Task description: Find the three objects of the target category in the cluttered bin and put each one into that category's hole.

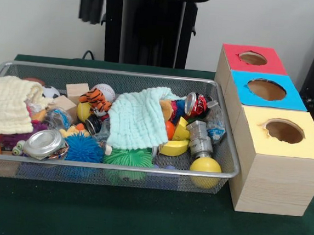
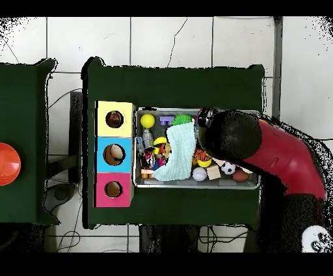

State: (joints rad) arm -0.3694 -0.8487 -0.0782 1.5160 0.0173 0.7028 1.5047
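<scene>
Wire bin [image 1: 228,156] on the green table [image 1: 137,220] is crammed: yellow ball [image 1: 205,166] up front, mint cloth [image 1: 137,118] mid-pile, crushed cans [image 1: 197,105] behind. Three-hole box [image 1: 274,161] sits just beside it; the arm [image 2: 273,153] covers the bin overhead, can't tell about the fingers.

Three holed boxes [image 1: 271,133] (red, blue, yellow), two cloths [image 1: 137,118], one wire bin [image 1: 228,156].
</scene>
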